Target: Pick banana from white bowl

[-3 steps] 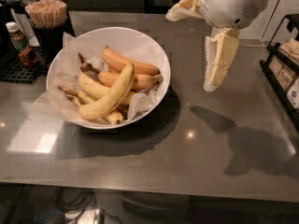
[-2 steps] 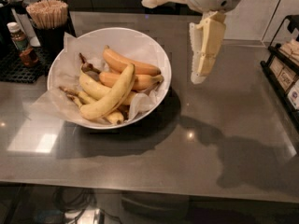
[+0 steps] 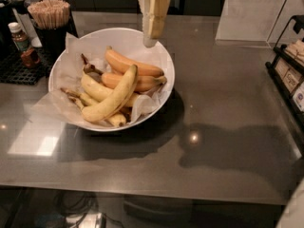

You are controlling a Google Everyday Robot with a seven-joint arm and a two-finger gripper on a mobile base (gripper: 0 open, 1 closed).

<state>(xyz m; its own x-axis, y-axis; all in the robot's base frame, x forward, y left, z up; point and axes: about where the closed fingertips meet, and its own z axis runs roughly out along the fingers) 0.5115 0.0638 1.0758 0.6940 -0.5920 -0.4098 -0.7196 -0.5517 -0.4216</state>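
One gripper (image 3: 153, 14) over white bowl (image 3: 127, 34) rim, 1 o'clock | banana (image 3: 112, 100) lying inside | grip state: open

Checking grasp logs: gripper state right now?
Gripper: hangs over the far rim of the white bowl, clear of the banana; it is open.

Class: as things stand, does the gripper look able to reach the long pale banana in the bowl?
Probably yes: the gripper hangs over the white bowl's far rim, and the banana lies topmost, uncovered.
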